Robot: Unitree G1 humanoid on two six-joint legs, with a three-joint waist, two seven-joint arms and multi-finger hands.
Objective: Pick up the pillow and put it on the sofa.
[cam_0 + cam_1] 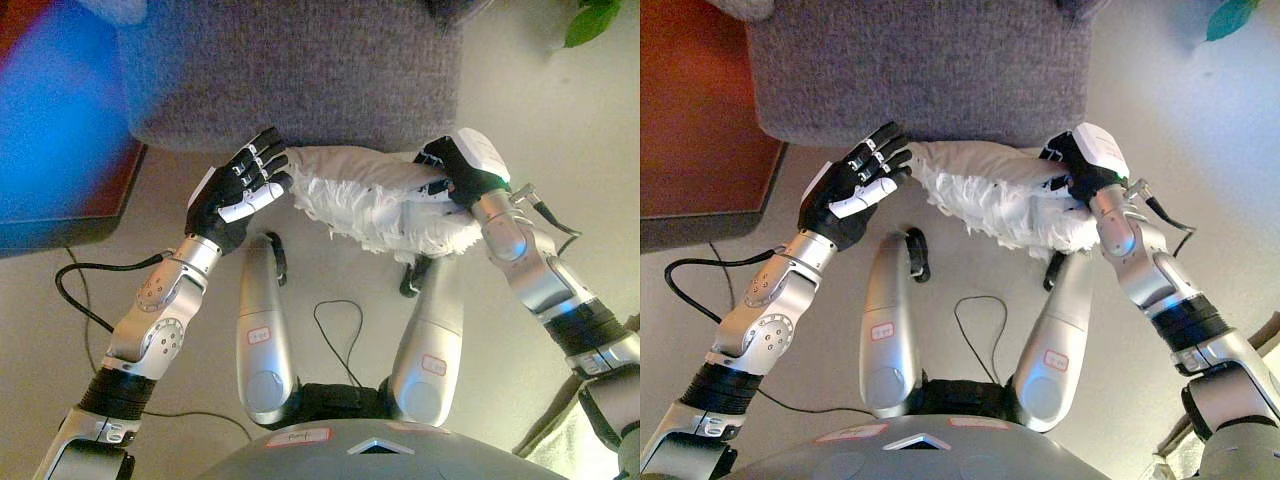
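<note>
Now, step in hand: the carry, by my reading; the white, fringed, soft fabric pillow (385,205) hangs from the right hand, just short of the front edge of the grey, coarse-woven upholstered sofa (300,70), and is not yet on its seat.
Next move: a lift up and forward over that edge so the pillow clears it, then a release; both hands would need to travel together or the cushion may sag or slip out on its left end.
Pillow: long and limp, smooth cloth on its upper face, ragged feathery fringe along its lower side, lying roughly level along the sofa front, above the pale floor (560,120).
Right hand (452,172): at the pillow's right end, dark fingers curled into the cloth, gripping it.
Left hand (240,188): at the pillow's left end, fingers straight and spread, fingertips at or touching the cloth, nothing clasped.
Beside the sofa: a reddish-brown wooden surface (700,110) to its left.
Beyond the sofa: green plant leaves (592,20) off its right corner.
</note>
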